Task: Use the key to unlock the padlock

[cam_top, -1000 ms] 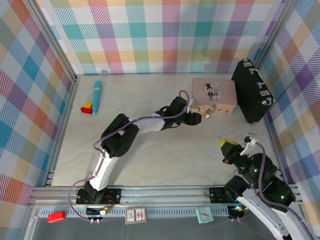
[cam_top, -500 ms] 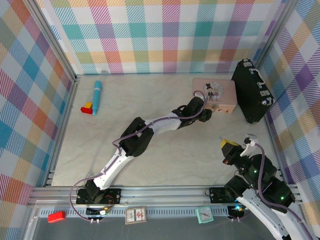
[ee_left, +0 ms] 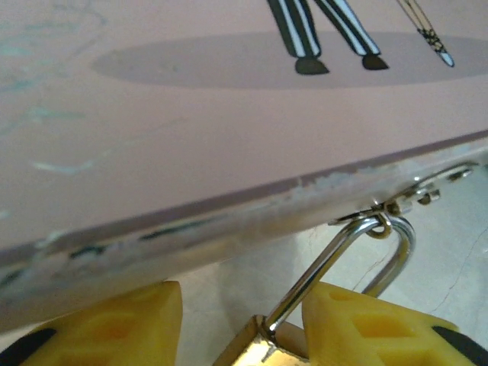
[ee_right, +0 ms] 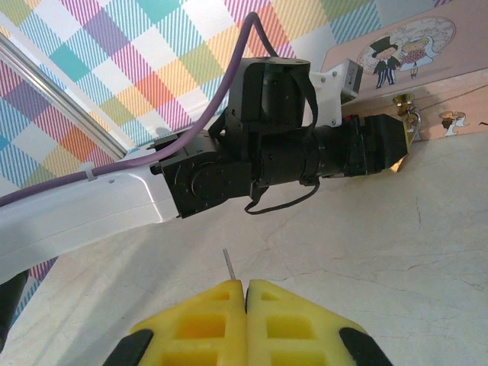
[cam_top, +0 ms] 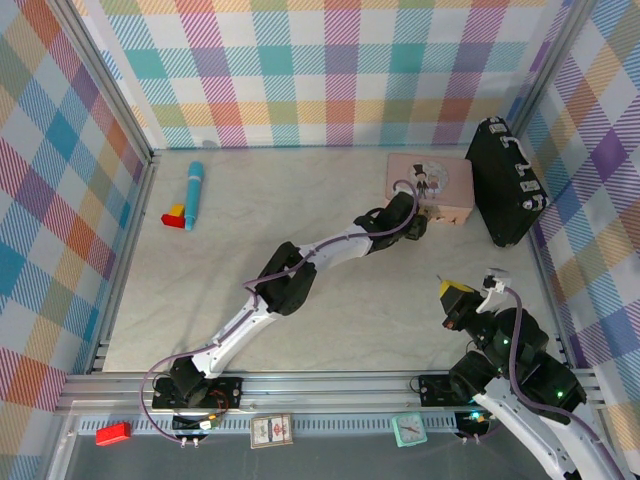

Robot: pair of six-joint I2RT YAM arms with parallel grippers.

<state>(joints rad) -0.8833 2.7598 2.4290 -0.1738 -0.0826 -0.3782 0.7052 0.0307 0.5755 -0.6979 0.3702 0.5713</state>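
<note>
From above, the padlock is hidden under the left gripper [cam_top: 413, 225], which is pressed against the near side of the pink tin [cam_top: 445, 185] close to the desk's far right corner. The left wrist view shows the padlock [ee_left: 263, 347] cut off at the bottom edge, with its silver shackle [ee_left: 335, 259] hooked through the tin's clasp. The yellow fingers [ee_left: 114, 328] stand apart on either side of the brass body, with a gap on one side, so nothing is clamped.

The key [ee_right: 229, 264] shows only as a thin sliver rising from the right gripper [ee_right: 245, 293], which is pinched closed on it by the desk's right edge.

A black case [cam_top: 505, 185] stands just beside the tin at the right edge. Bare desk [cam_top: 350, 320] lies between the two grippers. A blue marker [cam_top: 194, 192] and a red-yellow block [cam_top: 176, 214] lie near the far left corner.

A second ago the padlock was exposed beside the left gripper. The arm has since stretched further and covers it.
</note>
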